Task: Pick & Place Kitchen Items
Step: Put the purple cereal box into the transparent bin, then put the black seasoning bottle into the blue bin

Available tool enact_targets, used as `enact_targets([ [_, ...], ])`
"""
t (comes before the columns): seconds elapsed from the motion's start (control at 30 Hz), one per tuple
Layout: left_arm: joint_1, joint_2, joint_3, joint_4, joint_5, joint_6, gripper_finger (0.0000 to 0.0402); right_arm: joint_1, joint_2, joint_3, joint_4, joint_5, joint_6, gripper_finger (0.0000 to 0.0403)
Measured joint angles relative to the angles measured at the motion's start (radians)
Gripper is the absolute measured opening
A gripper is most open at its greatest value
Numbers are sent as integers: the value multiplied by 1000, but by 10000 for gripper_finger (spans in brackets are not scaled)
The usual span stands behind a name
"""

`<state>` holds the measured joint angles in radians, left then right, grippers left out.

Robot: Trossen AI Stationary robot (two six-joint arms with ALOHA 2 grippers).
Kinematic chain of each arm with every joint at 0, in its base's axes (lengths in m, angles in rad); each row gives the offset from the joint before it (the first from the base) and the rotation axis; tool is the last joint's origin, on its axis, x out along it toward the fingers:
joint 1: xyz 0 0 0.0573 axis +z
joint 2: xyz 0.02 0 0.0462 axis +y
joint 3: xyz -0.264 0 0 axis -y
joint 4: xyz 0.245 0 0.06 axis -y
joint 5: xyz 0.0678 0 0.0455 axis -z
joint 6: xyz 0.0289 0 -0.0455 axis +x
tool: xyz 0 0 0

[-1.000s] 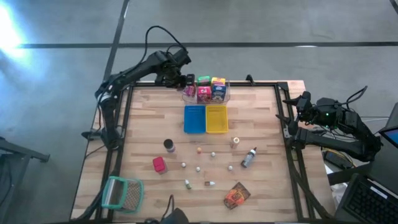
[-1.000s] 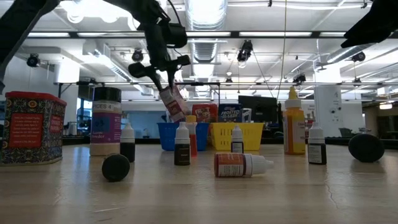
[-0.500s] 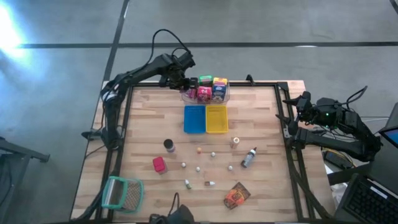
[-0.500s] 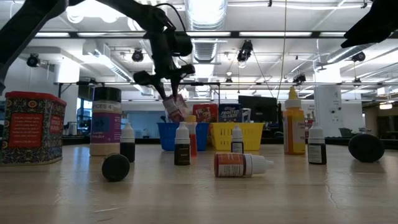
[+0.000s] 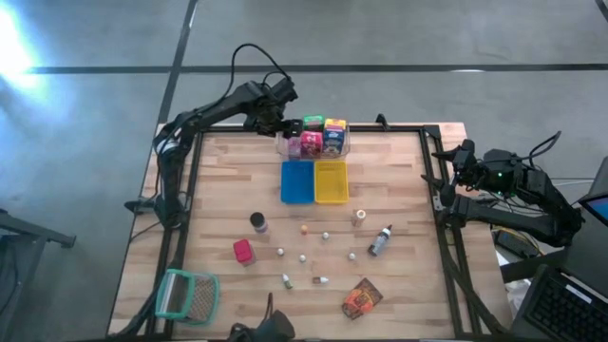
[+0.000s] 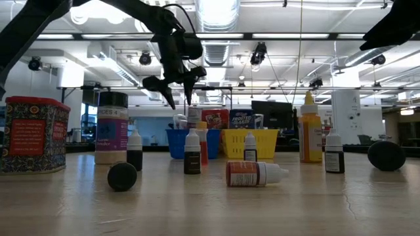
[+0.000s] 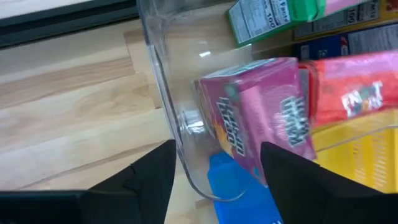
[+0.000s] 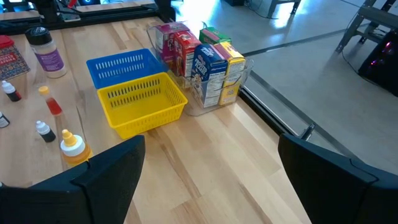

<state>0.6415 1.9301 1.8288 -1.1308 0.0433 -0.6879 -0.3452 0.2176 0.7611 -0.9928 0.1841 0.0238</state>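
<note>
My left gripper (image 5: 282,122) hangs open over the left end of the clear tub (image 5: 315,148) at the table's far edge. Right below it a pink box (image 7: 261,118) stands inside the tub beside a red-pink box (image 7: 348,87), clear of both fingers. The tub also holds green, blue and yellow boxes (image 5: 328,128). On the near half of the table lie a dark jar (image 5: 258,221), a red can (image 5: 243,251), a grey bottle (image 5: 381,239), an orange packet (image 5: 362,298) and several tiny pale pieces. My right gripper (image 8: 211,199) waits open over the table's right edge.
A blue tray (image 5: 297,180) and a yellow tray (image 5: 331,180) stand side by side just in front of the tub. A teal-rimmed mesh basket (image 5: 187,294) lies at the near left corner. Bare wood lies to the left and right of the trays.
My left gripper carried the pink box a little down and toward the tub, then opened and let go. The box, first hanging tilted under the fingers, has dropped into the tub's left end.
</note>
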Motion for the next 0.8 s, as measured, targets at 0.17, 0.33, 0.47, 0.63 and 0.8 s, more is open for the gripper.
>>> enact_targets([
  [0.17, 2, 0, 31, 13, 8, 45, 243, 0, 0, 0, 0, 0, 0, 364],
  [0.33, -10, -38, 67, 11, 5, 137, 243, 0, 0, 0, 0, 0, 0, 363],
  [0.47, -49, -121, 62, 13, -109, 212, 243, 0, 0, 0, 0, 0, 0, 363],
  [0.63, -143, -254, 28, 51, -225, 264, 243, 0, 0, 0, 0, 0, 0, 363],
  [0.8, -266, -404, -11, 86, -412, 324, 243, 0, 0, 0, 0, 0, 0, 363],
])
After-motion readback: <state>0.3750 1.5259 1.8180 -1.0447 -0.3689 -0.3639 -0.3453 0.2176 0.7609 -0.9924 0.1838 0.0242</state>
